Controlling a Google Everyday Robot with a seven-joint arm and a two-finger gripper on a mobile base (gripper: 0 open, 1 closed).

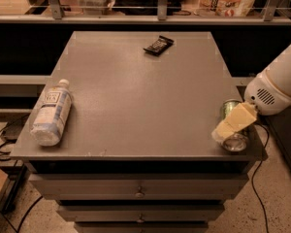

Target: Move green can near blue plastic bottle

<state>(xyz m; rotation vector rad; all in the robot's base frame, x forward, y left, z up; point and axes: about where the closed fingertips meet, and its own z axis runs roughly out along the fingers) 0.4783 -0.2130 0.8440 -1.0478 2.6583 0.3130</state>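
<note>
The green can (227, 108) lies on its side near the front right corner of the grey table (136, 91), its silver end (235, 142) facing the front edge. My gripper (225, 131), pale yellow on a white arm (276, 84), reaches in from the right. It sits right over the can and hides its middle. The blue plastic bottle (51, 111) lies on its side near the front left edge, white cap pointing to the back, far from the can.
A black snack packet (158, 44) lies at the back middle of the table. Drawers (138, 191) sit under the tabletop. A railing with bags and boxes behind it (160, 4) runs along the back. Cables (2, 140) trail on the floor at left.
</note>
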